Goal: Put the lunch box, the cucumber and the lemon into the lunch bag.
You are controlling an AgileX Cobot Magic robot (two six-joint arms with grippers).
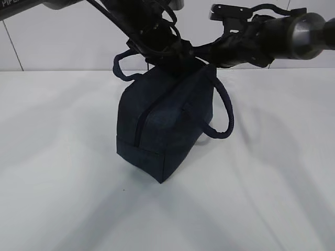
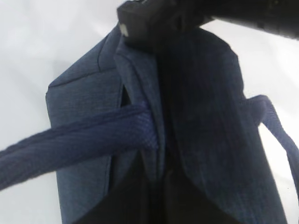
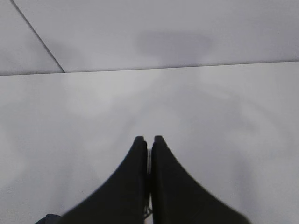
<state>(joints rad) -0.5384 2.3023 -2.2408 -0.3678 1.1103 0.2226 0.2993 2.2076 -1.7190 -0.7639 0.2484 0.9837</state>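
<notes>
The lunch bag (image 1: 165,130) stands on the white table (image 1: 63,172), zip line running up its near face. Both my arms meet at its top edge. My right gripper (image 3: 148,142) is pressed closed — something thin may be between the tips. My left gripper (image 2: 163,196) — I cannot tell. The fabric is soft, likely to sag; I judge the padded handle (image 2: 79,142) the surest hold.
</notes>
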